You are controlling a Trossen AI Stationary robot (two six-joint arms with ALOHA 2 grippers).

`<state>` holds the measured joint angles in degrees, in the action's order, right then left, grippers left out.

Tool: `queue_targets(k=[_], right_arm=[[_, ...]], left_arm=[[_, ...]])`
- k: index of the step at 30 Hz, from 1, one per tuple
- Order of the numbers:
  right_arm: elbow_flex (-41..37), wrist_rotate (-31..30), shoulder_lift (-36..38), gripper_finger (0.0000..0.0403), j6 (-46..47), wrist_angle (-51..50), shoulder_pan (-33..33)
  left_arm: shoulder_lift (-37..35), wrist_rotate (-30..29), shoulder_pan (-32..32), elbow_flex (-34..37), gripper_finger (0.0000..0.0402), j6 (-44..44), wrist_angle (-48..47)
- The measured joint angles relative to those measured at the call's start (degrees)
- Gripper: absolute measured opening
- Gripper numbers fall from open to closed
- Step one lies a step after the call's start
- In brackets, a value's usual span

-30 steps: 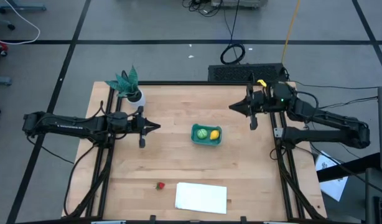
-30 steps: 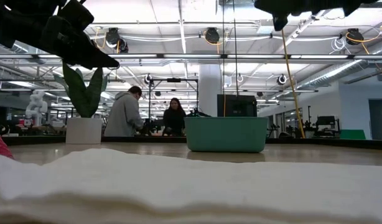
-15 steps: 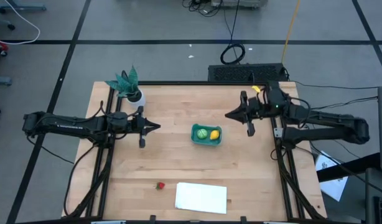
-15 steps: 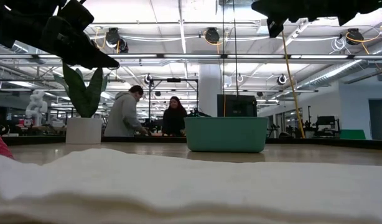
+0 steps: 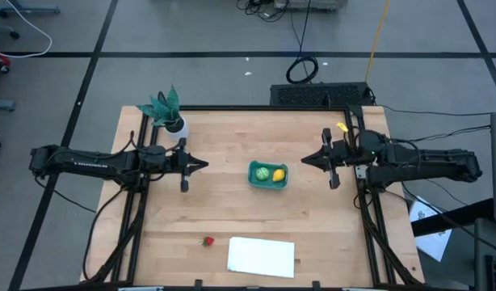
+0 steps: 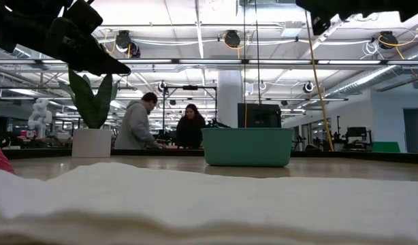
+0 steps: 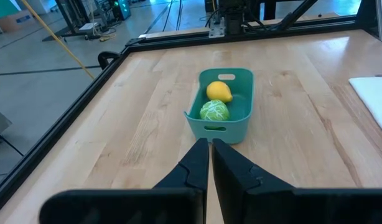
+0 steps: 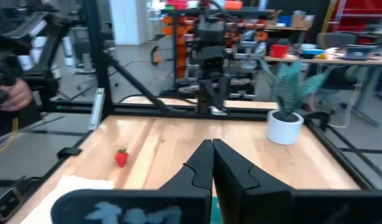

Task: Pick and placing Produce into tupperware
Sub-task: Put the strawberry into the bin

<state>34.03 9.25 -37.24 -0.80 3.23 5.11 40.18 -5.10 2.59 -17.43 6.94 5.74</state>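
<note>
Both arms reach in level over the worktop [image 5: 232, 210] from opposite sides, tips turned toward the middle. The left pincer [image 5: 203, 165] hangs just left of the tupperware [image 5: 268, 175], fingers pressed together on nothing — in its wrist view they meet in one thin seam aimed at the tub. The right pincer [image 5: 303, 160] sits a little right of the tub, likewise closed and empty. Inside the tupperware lie the green fruit [image 5: 263, 173] and the yellow lemon [image 5: 279, 175], side by side. The red strawberry [image 5: 207, 241] rests on bare wood near the front edge, just left of the white sheet [image 5: 262, 256] — well apart from both pincers. The potted plant [image 5: 168, 113] stands at the back left corner.
</note>
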Motion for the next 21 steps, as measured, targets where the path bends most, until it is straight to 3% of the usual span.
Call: queue_targets(k=[8,21], right_arm=[[-7.6,-4.6,5.7,0.0,1.6,7.4,-2.9],[-13.3,-17.9,10.9,0.0,-1.9,7.2,-10.8]], left_arm=[[0.0,0.0,0.0,0.0,0.0026,0.0,0.0],[0.0,0.0,0.0,0.0,0.0026,0.0,0.0]])
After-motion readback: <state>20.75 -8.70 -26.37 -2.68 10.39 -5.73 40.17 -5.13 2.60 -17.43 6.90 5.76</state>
